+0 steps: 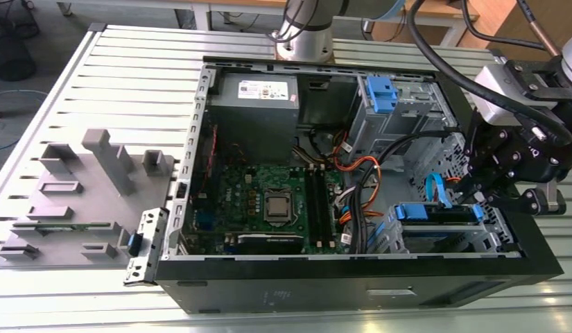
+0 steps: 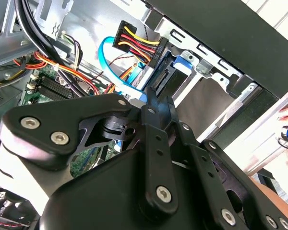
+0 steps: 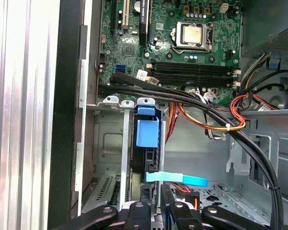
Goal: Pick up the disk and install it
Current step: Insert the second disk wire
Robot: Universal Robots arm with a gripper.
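The disk (image 1: 438,212) stands on edge in the drive bay at the near corner of the open computer case, on the exterior view's right, with its blue carrier frame (image 3: 147,130) uppermost. My gripper (image 1: 478,200) reaches into that bay from outside the case wall. In the first wrist view the disk's dark edge (image 3: 151,160) runs down between the two black fingers (image 3: 134,212). The gripper (image 3: 154,205) is part open at the disk's end. In the second wrist view the fingertips (image 2: 151,98) sit close together just below the disk (image 2: 169,76).
A blue flat cable (image 3: 178,179) and a black connector with coloured wires (image 2: 134,42) hang right by the disk. Black cable bundles (image 3: 201,103) cross above the bay. Further off are the motherboard (image 1: 267,201), the grey power supply (image 1: 253,94) and a blue latch (image 1: 382,92). A grey fixture (image 1: 82,194) lies on the slotted table.
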